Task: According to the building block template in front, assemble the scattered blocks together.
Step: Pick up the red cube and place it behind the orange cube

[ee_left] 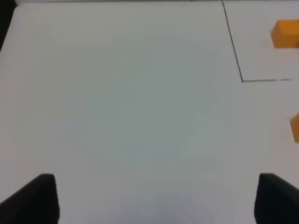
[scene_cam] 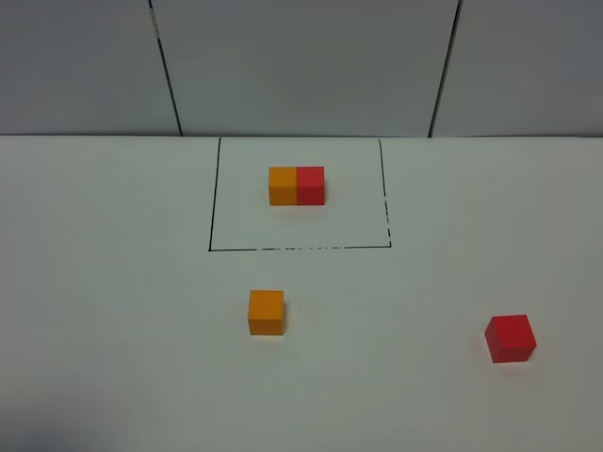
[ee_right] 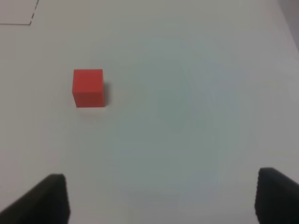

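Note:
The template (scene_cam: 297, 185) is an orange cube joined to a red cube, inside a thin black drawn rectangle (scene_cam: 216, 193) at the back middle of the table. Its orange half (ee_left: 285, 33) shows in the left wrist view. The loose orange cube (scene_cam: 266, 312) sits in front of the rectangle; its edge (ee_left: 295, 128) shows in the left wrist view. The loose red cube (scene_cam: 511, 338) sits at the front right and shows in the right wrist view (ee_right: 88, 87). My left gripper (ee_left: 154, 200) and right gripper (ee_right: 161, 200) are open and empty, away from the cubes. Neither arm shows in the exterior view.
The white table (scene_cam: 113, 301) runs back to a grey panelled wall (scene_cam: 301, 66). Only the cubes and the drawn rectangle lie on it.

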`<control>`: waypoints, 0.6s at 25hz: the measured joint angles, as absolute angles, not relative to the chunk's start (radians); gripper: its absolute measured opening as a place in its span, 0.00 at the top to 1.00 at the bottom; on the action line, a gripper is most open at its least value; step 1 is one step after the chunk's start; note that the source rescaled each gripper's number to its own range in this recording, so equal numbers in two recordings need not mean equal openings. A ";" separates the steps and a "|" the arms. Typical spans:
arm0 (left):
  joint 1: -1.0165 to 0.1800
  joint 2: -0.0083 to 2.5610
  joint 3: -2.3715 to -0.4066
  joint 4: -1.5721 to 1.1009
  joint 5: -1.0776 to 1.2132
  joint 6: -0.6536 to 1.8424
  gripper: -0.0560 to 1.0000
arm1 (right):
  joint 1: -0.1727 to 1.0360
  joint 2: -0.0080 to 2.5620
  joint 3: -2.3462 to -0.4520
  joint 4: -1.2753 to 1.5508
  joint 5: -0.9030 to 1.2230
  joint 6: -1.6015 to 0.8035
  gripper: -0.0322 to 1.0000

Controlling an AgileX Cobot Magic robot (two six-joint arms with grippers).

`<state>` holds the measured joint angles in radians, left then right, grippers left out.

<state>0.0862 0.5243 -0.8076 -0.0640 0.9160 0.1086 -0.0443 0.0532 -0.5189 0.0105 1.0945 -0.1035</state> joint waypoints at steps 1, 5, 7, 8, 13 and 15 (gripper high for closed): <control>0.080 0.481 -0.788 -0.060 0.928 0.109 0.13 | -0.044 0.053 -0.519 0.011 1.094 -0.104 0.36; 0.076 0.317 -0.716 -0.063 0.953 0.080 0.15 | -0.044 0.053 -0.519 0.011 1.094 -0.104 0.36; 0.076 0.254 -0.681 -0.086 0.956 0.066 0.16 | -0.044 0.053 -0.519 0.011 1.094 -0.104 0.36; 0.076 0.227 -0.663 -0.095 0.958 0.064 0.17 | -0.044 0.053 -0.519 0.011 1.094 -0.104 0.36; 0.076 0.143 -0.578 -0.115 0.967 0.060 0.21 | -0.044 0.053 -0.519 0.011 1.094 -0.104 0.36; 0.076 0.123 -0.543 -0.120 0.982 0.059 0.23 | -0.044 0.053 -0.519 0.011 1.094 -0.104 0.36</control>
